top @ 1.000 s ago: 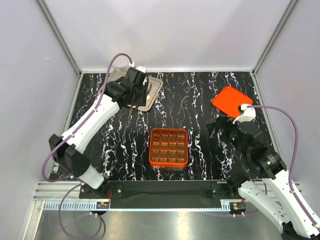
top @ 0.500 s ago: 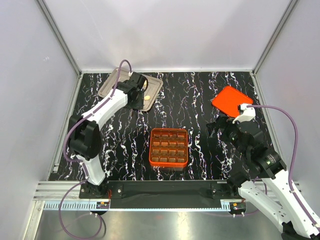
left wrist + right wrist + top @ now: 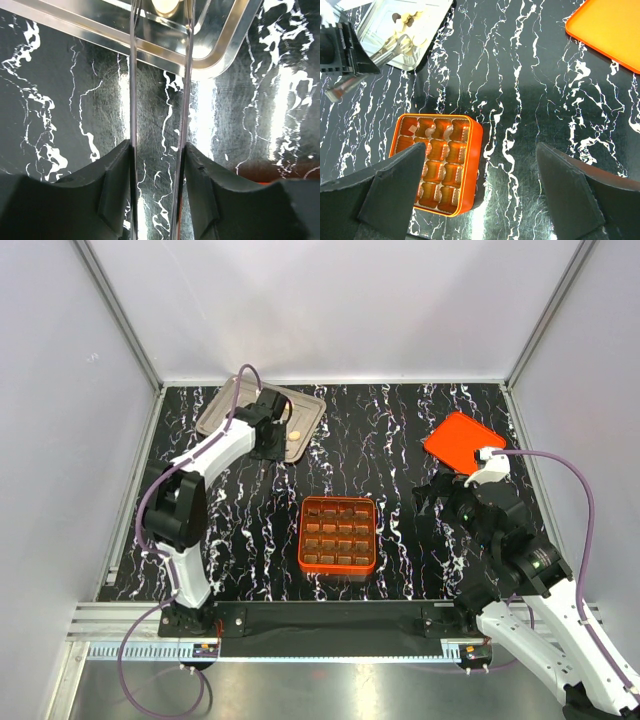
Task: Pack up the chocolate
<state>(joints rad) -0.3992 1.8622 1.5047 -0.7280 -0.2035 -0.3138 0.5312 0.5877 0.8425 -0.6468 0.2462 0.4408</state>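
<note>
Several small chocolate pieces, cream [image 3: 415, 21] and one dark [image 3: 397, 17], lie in a metal tray [image 3: 225, 410] at the back left. My left gripper [image 3: 272, 440] is shut on metal tongs [image 3: 187, 75], whose two blades reach over the tray's corner [image 3: 225, 45]. A cream piece [image 3: 167, 6] lies at the blade tips, and it also shows in the top view [image 3: 295, 433]. The orange box [image 3: 303, 535] with brown grid cells sits mid-table. My right gripper [image 3: 450, 502] is open and empty, hovering just right of the box [image 3: 475, 150].
The flat orange lid [image 3: 462, 443] lies at the back right, beyond my right gripper. The black marbled tabletop is bounded by grey walls on three sides. Metal frame posts rise at the two back corners.
My left arm's elbow has swung in toward the table and the wrist has come down and slightly toward the front. The right arm and the box have not moved.
</note>
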